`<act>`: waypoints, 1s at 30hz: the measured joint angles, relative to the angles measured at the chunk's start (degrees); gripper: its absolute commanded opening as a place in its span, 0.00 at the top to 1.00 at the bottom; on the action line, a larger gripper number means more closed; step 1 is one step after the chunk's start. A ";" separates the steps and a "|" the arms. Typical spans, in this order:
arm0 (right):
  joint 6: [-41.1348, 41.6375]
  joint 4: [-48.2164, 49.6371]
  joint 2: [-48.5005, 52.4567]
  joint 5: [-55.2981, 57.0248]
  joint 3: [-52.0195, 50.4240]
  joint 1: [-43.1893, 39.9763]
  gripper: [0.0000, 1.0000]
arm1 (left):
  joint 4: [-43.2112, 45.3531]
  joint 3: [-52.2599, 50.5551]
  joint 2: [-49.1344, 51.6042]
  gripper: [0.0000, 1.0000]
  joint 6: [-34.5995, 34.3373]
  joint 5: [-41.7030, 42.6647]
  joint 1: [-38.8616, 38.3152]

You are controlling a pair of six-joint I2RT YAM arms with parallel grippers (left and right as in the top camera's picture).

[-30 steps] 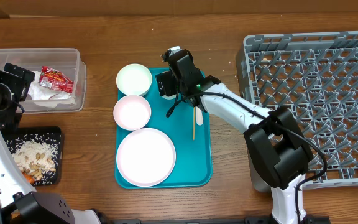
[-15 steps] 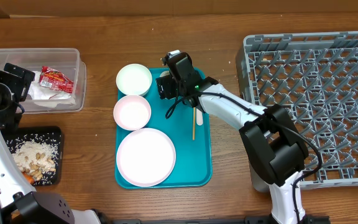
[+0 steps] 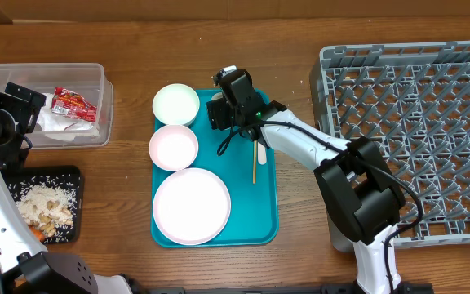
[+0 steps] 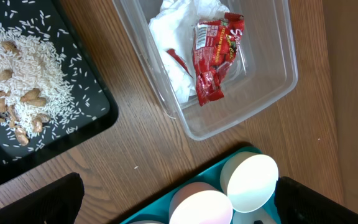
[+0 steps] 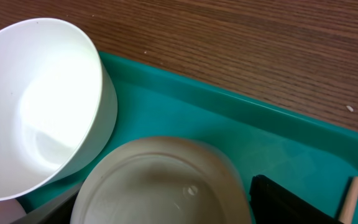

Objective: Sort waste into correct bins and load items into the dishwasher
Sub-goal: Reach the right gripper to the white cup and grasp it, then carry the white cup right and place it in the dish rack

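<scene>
Cup [image 5: 160,180] is straddled by the right gripper [image 3: 218,113], jaws apart and unclamped; closure is judged needed before racking.

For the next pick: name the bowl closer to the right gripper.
The far bowl at the tray's corner, beside the right gripper; the near bowl adjoins the plate.

Bare bench [image 3: 296,212] lies between the teal tray [image 3: 255,212] and the dish rack [image 3: 414,122], though the right arm [image 3: 308,147] slants across it; a narrower strip separates the clear tub [image 3: 104,122] from the bowls [image 3: 175,104]
</scene>
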 measured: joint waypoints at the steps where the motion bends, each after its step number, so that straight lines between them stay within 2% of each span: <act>1: -0.02 0.00 0.00 0.00 0.00 0.00 0.26 | 0.00 0.00 0.00 0.00 0.02 0.00 0.00; 13: 1.14 -1.92 -2.49 0.37 0.00 -0.22 0.32 | -0.02 0.00 0.00 0.00 0.02 0.00 0.00; 19: 1.60 -4.07 -9.90 0.33 0.00 -3.37 0.32 | -0.02 0.00 0.00 0.00 0.02 0.00 0.00; 23: 1.57 -6.93 -16.17 0.28 0.00 -9.16 0.32 | -0.02 0.00 0.02 0.00 0.00 0.00 0.00; 30: 1.51 -12.57 -22.10 0.39 0.00 -27.78 0.32 | -0.02 0.00 0.00 0.00 0.00 0.00 0.00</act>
